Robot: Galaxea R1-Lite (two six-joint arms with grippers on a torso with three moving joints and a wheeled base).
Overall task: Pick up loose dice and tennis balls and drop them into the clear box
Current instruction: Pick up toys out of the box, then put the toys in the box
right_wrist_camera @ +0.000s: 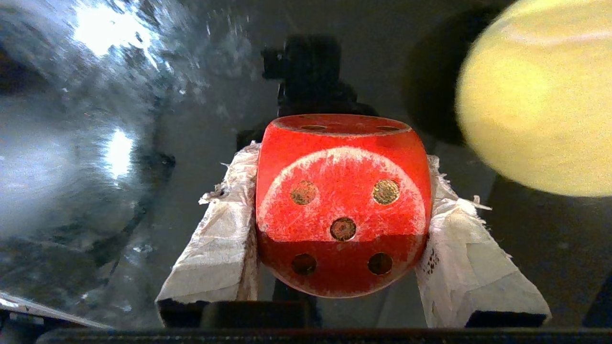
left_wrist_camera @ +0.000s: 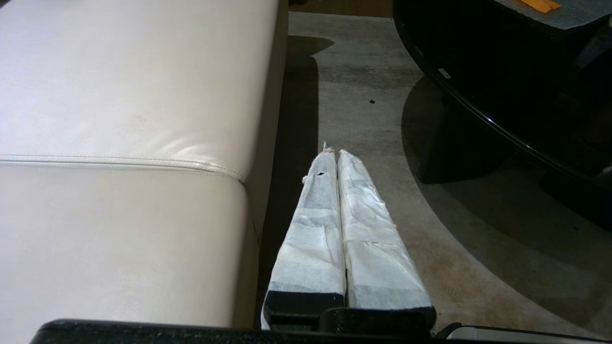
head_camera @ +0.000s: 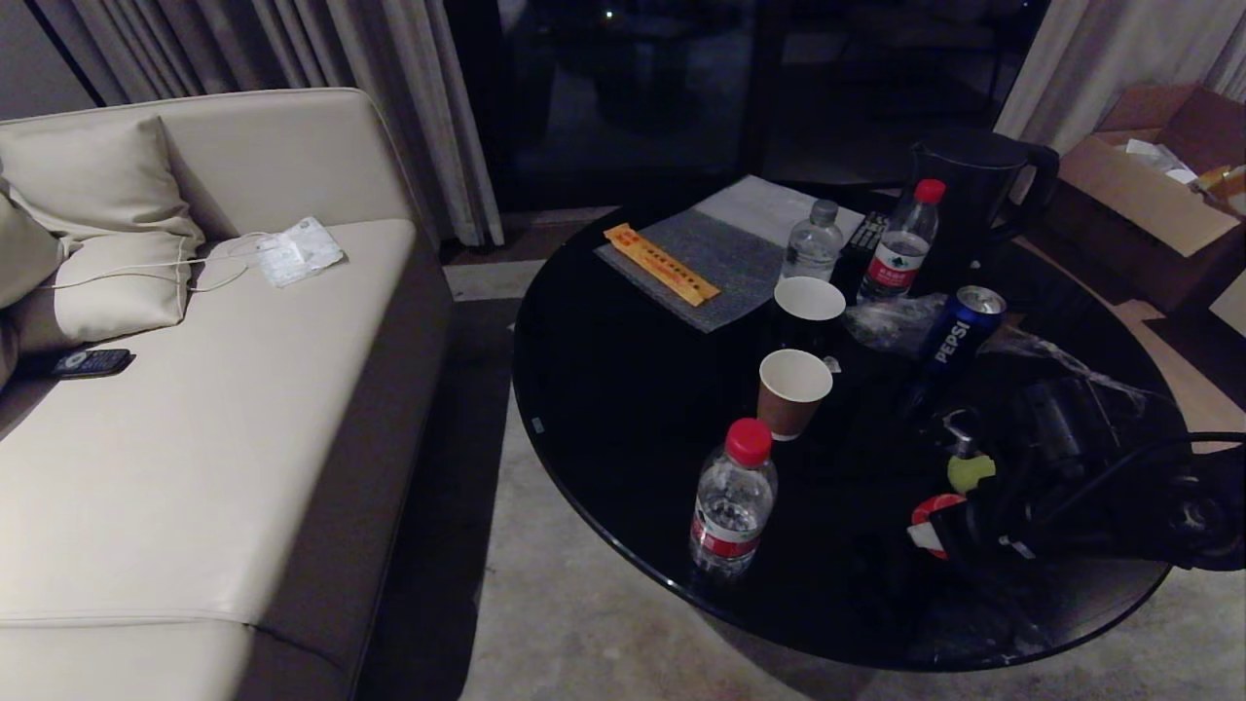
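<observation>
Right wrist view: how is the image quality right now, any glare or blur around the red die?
Right wrist view: the red die is sharp between the right gripper fingers; the tennis ball beside it is blurred, and bright glare streaks the shiny surface on the other side. Head view: dim; the black table swallows detail.

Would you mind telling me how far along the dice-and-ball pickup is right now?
Nothing looks delivered yet; the clear box isn't visible. In hand: the right gripper has its padded fingers pressed against both sides of the red die. Left: a tennis ball sits on the black table. The left gripper is parked beside the sofa.
</observation>
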